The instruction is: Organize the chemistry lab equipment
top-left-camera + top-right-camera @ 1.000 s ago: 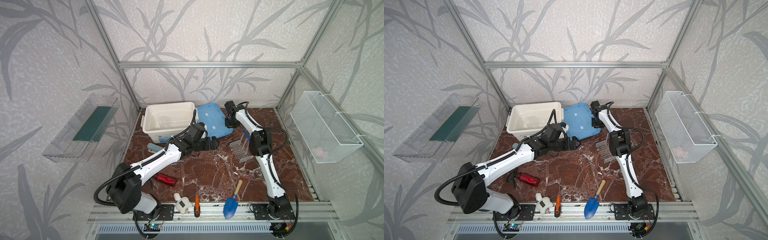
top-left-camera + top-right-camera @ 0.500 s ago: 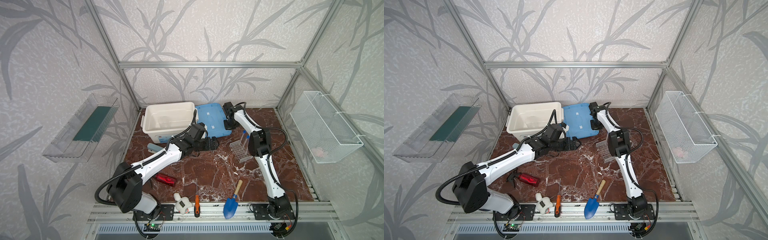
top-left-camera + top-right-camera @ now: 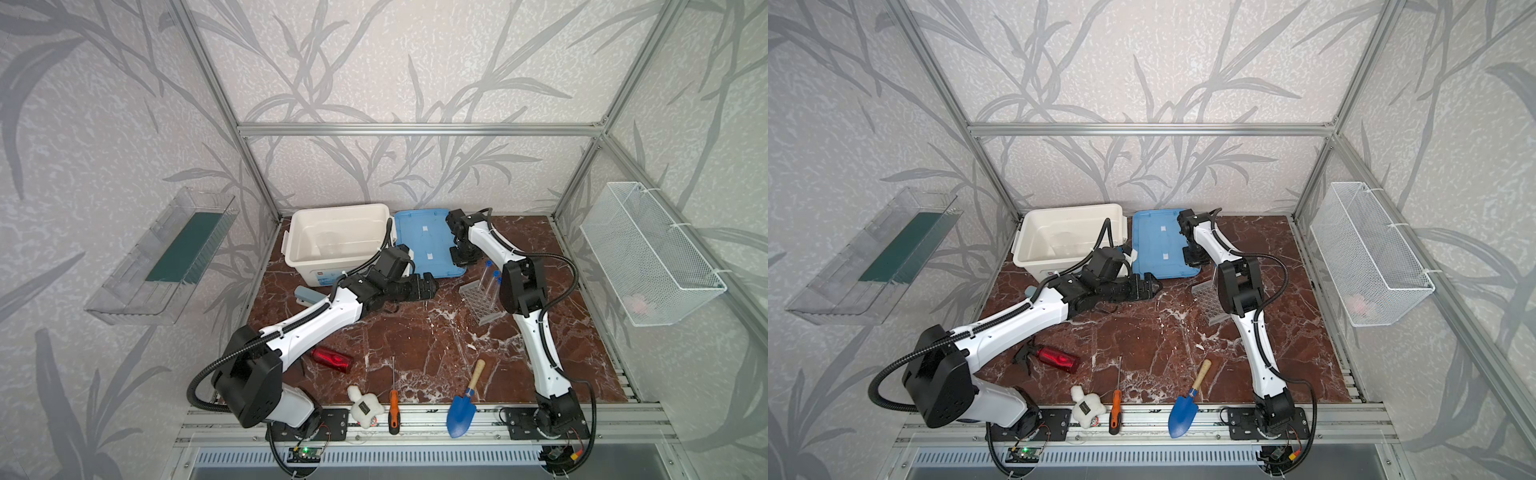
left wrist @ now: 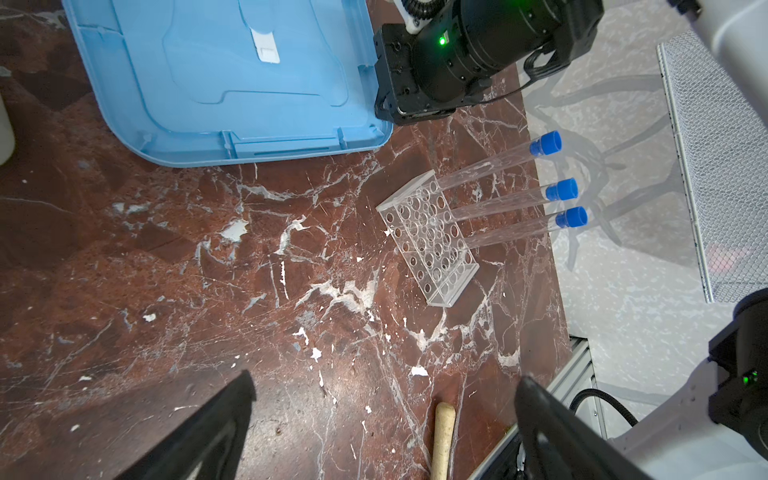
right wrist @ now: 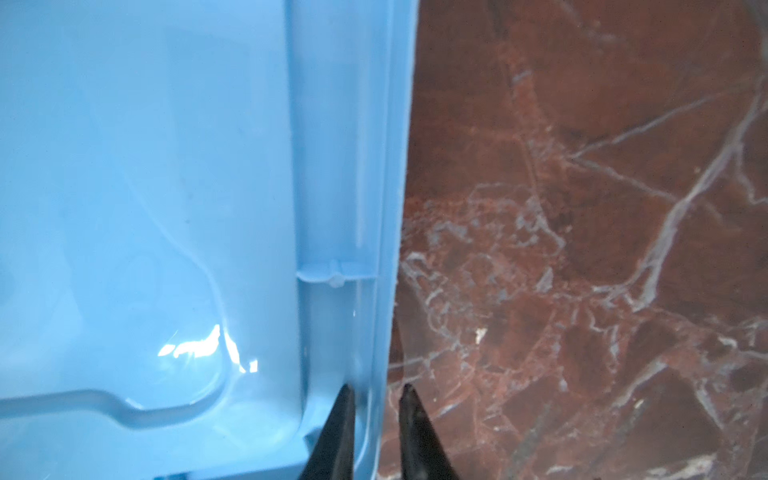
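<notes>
Red counter [image 3: 415, 332] holds a blue lid [image 3: 415, 249]. Left tool [image 4: 384, 378] is wide open. Right tool [image 5: 376, 388] is narrow around the lid's edge; I cannot tell if it grips.

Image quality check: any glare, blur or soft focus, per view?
Right wrist view: white glare patch on the blue lid, whole close-up soft. Left wrist view: clear grid rack and test tubes sharp; left hand dark and blurred at the edge. In both top views: even light; the clear beaker in the white bin barely reads.
</notes>
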You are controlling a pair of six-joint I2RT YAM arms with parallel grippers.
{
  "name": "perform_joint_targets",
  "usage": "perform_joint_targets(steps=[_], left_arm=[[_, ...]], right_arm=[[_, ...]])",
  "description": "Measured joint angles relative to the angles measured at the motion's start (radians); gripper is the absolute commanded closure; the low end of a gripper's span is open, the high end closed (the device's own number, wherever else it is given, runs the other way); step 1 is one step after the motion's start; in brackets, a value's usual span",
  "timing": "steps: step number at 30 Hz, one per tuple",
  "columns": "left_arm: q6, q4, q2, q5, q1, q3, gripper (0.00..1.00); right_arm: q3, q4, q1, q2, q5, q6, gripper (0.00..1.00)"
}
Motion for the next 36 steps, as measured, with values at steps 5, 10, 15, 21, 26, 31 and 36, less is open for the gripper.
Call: perform_joint_targets(steps=[5,10,15,21,26,31,36], left_arm=[[0.000,0.000,-0.004,-0.003,0.000,0.000,0.01],[0.002,0.000,-0.007,-0.008,0.000,0.000,0.01],[0.016,-0.009,-0.021,-0.020,0.000,0.000,0.01],[0.041,-0.046,-0.029,-0.048,0.000,0.011,0.01],[0.046,-0.055,-0.042,-0.062,0.000,0.014,0.01],[0.049,-0.054,-0.072,-0.074,0.000,0.014,0.01],[0.050,-0.044,-0.122,-0.088,0.002,0.011,0.01]], right_arm=[[0.012,0.000,0.000,0.005,-0.021,-0.019,0.89],[0.028,0.006,0.000,0.005,-0.063,-0.026,1.00],[0.020,0.013,0.000,-0.010,-0.078,-0.026,1.00],[-0.086,0.054,0.009,-0.169,-0.071,-0.020,1.00],[-0.189,0.099,0.016,-0.354,-0.046,-0.011,1.00],[-0.277,0.138,0.018,-0.474,-0.038,0.002,1.00],[-0.407,0.176,0.018,-0.584,-0.032,0.014,1.00]])
